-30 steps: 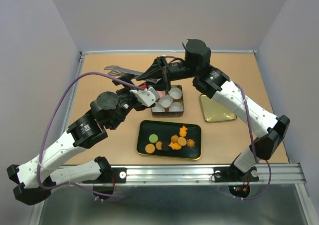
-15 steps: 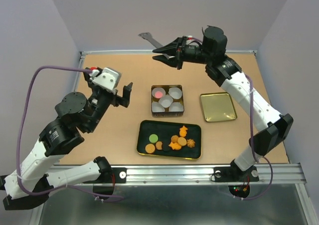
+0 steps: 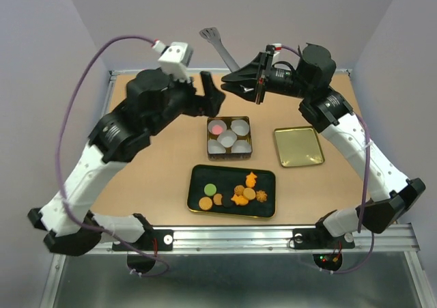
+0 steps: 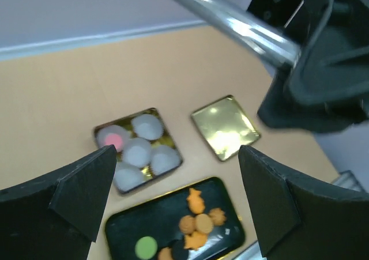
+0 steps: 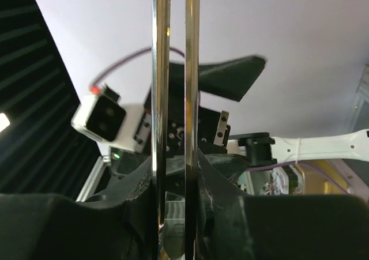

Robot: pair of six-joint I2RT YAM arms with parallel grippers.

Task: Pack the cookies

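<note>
Tan tabletop point(image 3: 150, 178) under purple walls. Left gripper point(image 3: 210, 95) hung high near the back, fingers point(image 4: 81, 191) spread wide with nothing between them; half a second earlier it sat lower, out at the left. Below it, a tin point(image 3: 229, 156) of paper cups point(image 3: 239, 126) held one pink cookie point(image 3: 217, 126), and the other cookies point(image 3: 239, 193) lay on the black tray point(image 3: 201, 177) nearer the bases, unmoved. Right gripper point(image 3: 235, 82) was clamped on metal tongs point(image 3: 217, 40), which jutted up-left, close by the left gripper; it had drawn back rightward. Gold lid point(image 3: 298, 146) sat just right of the tin.
</note>
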